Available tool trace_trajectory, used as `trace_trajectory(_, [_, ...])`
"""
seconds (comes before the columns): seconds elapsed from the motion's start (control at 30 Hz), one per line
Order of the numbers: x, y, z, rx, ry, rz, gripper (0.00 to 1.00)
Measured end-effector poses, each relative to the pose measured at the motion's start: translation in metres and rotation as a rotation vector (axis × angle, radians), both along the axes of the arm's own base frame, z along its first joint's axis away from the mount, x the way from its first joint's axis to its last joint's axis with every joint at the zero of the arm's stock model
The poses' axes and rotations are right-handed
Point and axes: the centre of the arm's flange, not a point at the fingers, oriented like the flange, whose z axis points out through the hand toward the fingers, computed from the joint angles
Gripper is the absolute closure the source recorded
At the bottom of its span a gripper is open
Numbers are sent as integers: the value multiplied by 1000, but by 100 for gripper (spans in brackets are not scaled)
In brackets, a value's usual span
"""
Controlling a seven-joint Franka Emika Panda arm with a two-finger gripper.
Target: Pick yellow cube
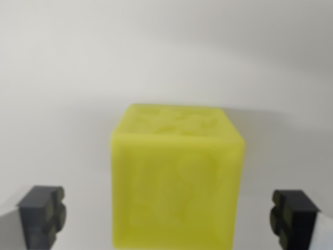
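Look at the wrist view's left first. Down in the bottom corner you see one dark finger pad (42, 216) of the gripper (169, 217). It is black and blocky, with little bumps on its inner side. It sits well apart from the cube, with bare white surface between them.

Now move to the middle. Here you see the yellow cube (177, 182). It is big in the picture and a bit blurry. It sits flat on the white table (67, 78), and it is not tilted. You can see its top face and its front face. The top face has some raised shapes on it, but they are too blurry for you to read. A soft gray shadow lies on the table just behind and to the right of the cube.

Now look at the wrist view's right. In the bottom corner you see the other dark finger pad (291, 219). It also sits apart from the cube and does not touch it.

So your gripper is spread wide, with the cube right between the two pads. It is holding nothing.
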Motion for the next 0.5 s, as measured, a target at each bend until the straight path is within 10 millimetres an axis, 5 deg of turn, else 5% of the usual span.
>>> trace_trajectory(0.5, [0, -1, -37, -1, 2, 5, 0])
